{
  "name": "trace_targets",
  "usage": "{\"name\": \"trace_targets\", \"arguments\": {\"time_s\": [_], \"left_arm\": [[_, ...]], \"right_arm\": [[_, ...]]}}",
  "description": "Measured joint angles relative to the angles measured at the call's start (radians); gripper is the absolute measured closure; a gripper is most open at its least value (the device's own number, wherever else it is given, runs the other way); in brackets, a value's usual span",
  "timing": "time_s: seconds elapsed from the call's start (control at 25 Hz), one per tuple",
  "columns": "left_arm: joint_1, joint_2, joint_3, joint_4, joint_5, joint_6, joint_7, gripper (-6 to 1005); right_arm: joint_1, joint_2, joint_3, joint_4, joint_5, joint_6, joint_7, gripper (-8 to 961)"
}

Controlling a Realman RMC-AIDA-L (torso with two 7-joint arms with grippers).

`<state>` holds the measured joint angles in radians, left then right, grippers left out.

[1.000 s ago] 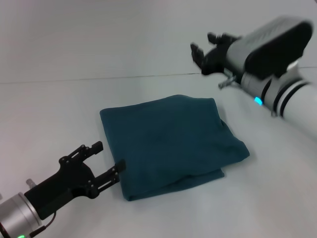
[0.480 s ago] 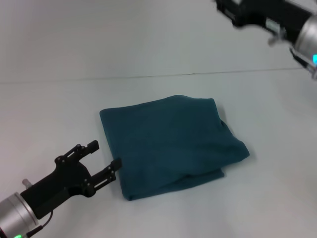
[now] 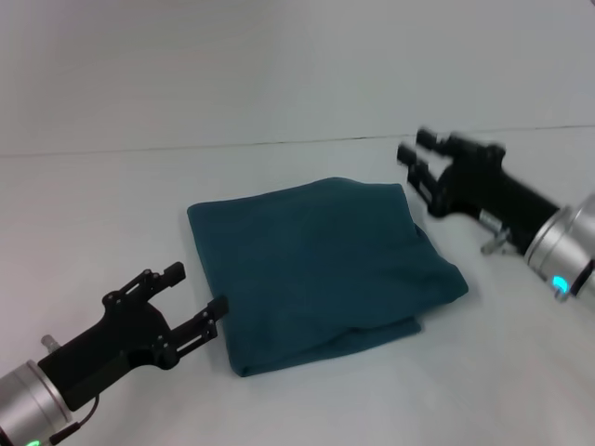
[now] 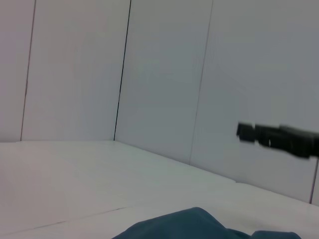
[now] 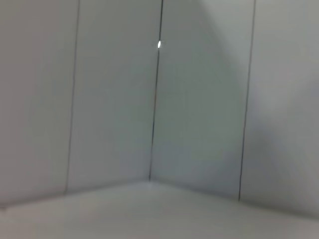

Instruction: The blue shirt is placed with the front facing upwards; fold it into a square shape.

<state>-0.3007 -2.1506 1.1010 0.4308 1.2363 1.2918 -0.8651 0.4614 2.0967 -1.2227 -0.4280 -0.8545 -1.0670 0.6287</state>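
Note:
The blue shirt (image 3: 316, 269) lies folded into a rough square in the middle of the white table, with no lettering showing. An edge of it also shows in the left wrist view (image 4: 199, 226). My left gripper (image 3: 197, 290) is open and empty, just off the shirt's near left corner, low over the table. My right gripper (image 3: 416, 149) is open and empty, hovering by the shirt's far right corner. It also shows as a dark bar in the left wrist view (image 4: 279, 139). The right wrist view shows only walls and table.
The white table (image 3: 112, 204) spreads around the shirt on all sides. A seam line (image 3: 186, 146) runs across it behind the shirt. Plain panelled walls (image 4: 164, 74) stand beyond.
My right arm swung up out of the top right, then came down to hover beside the shirt's far right corner. My left gripper drew back slightly toward the near left. The shirt has not moved.

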Motion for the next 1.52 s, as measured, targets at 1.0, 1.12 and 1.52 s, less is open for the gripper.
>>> {"name": "trace_targets", "arguments": {"time_s": [1.0, 1.12, 1.52], "left_arm": [[0.0, 0.0, -0.001, 0.0, 0.0, -0.004, 0.001, 209], [0.0, 0.0, -0.001, 0.0, 0.0, -0.003, 0.001, 208], [0.0, 0.0, -0.001, 0.0, 0.0, 0.0, 0.002, 208]], "right_arm": [[-0.006, 0.002, -0.051, 0.336, 0.0, 0.013, -0.097, 931], [-0.014, 0.002, -0.082, 0.338, 0.0, -0.003, -0.097, 930], [-0.02, 0.002, -0.153, 0.341, 0.001, -0.059, -0.078, 925]]}}
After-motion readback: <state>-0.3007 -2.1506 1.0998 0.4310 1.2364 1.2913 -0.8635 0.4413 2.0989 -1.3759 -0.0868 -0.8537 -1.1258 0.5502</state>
